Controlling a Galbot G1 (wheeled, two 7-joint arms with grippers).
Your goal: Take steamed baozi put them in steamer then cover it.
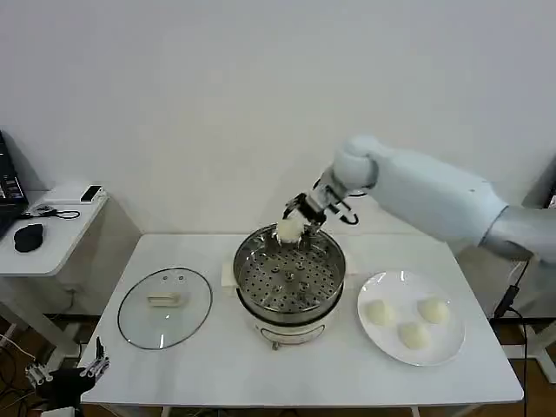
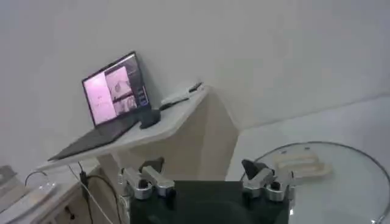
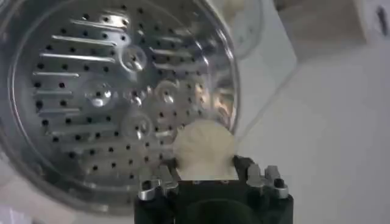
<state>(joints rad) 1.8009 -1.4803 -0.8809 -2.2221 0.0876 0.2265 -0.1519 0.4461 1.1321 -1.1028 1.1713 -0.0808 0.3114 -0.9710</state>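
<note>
Right gripper (image 1: 300, 222): clamped on a bun (image 1: 289, 230), being held over the steamer (image 1: 261, 300) rim for dropping in
Left gripper (image 2: 207, 182): jaws apart, being kept parked beside the lid (image 1: 164, 307)

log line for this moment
right gripper: holds bun over steamer rim | plate: three buns | lid: on table | left gripper: idle

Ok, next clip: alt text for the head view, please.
The right end effector holds a steamed baozi above the far rim of the empty steamer on a white table. Three more baozi sit on a white plate to its right; the glass cover lies to its left.
</note>
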